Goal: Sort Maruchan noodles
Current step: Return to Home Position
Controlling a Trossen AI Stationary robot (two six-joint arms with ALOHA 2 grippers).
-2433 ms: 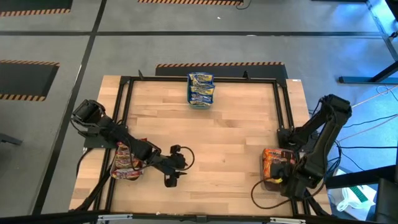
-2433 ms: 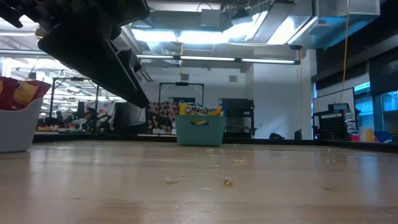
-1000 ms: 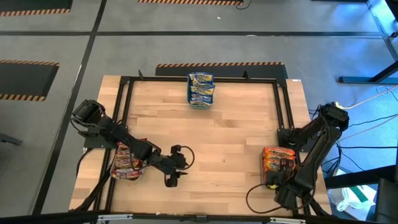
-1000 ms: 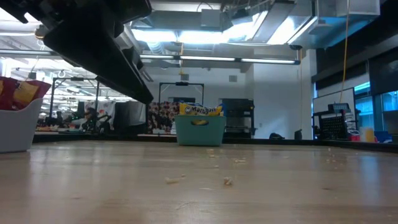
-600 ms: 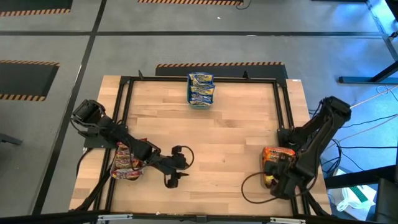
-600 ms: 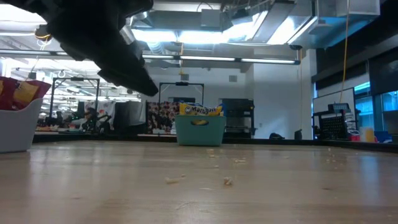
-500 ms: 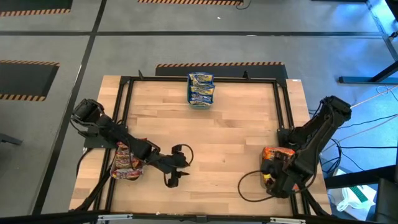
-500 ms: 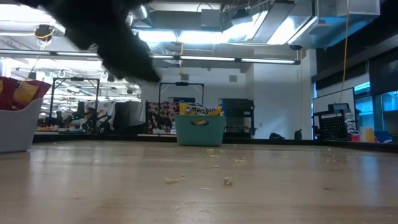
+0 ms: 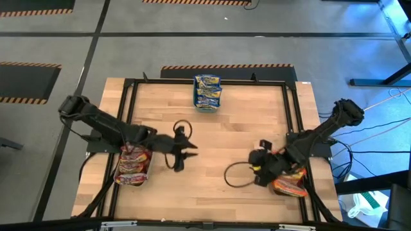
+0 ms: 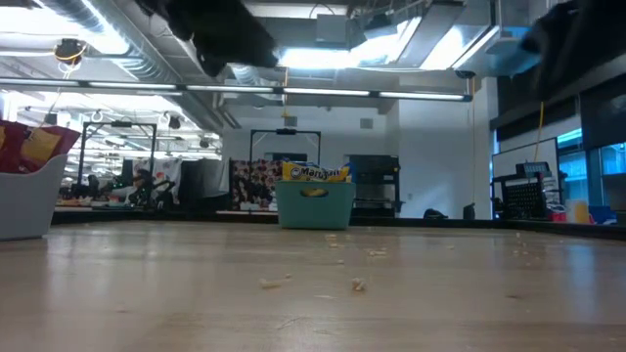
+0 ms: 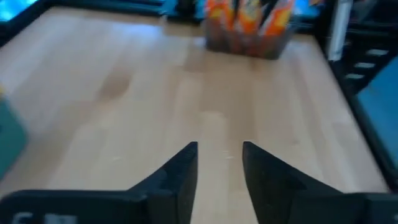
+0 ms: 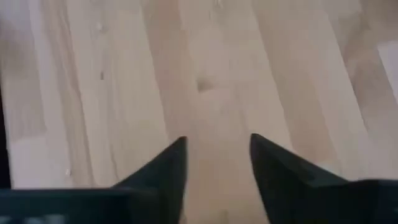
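Hovering over the middle of the table (image 9: pixel 231 128), the left gripper (image 9: pixel 183 152) and right gripper (image 9: pixel 258 168) both show fingers apart, empty — blue noodles (image 9: pixel 207 92) sit at the far edge, red noodles (image 9: pixel 131 165) left, orange noodles (image 9: pixel 289 185) right.

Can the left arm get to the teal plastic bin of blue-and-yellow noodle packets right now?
Probably yes. The left gripper is open and empty over the middle of the wooden table, with nothing between it and the teal plastic bin at the far edge. The right gripper is well aside.
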